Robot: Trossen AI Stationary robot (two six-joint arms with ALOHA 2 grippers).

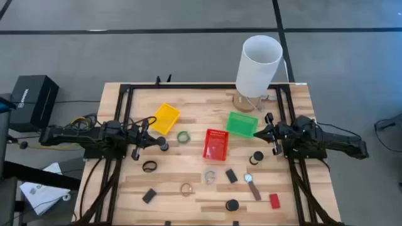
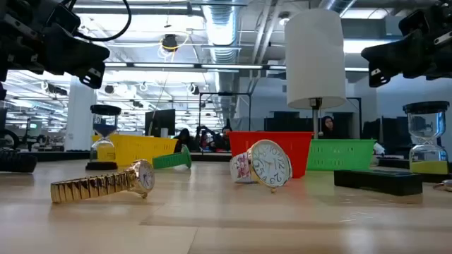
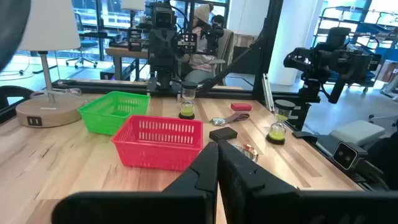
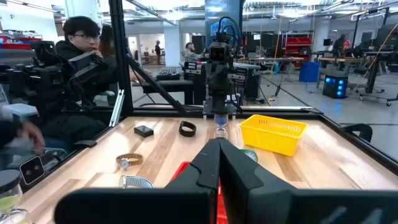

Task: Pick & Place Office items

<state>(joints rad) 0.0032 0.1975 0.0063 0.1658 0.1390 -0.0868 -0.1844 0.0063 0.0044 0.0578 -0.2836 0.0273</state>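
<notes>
Left tool (image 1: 164,145) is hovering shut and empty beside the yellow basket (image 1: 166,117); right tool (image 1: 259,134), shut and empty, is hovering beside the green basket (image 1: 242,123), the red basket between them.

One camera looks straight down on the whole tabletop (image 1: 188,94); another sits level at its surface, close to the objects. Each wrist camera faces inward across it (toward the opposite arm). All share the red basket (image 1: 215,144).

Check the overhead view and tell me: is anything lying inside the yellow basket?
No. The yellow basket shows only its own bare yellow floor, and the small items lie out on the table.
</notes>
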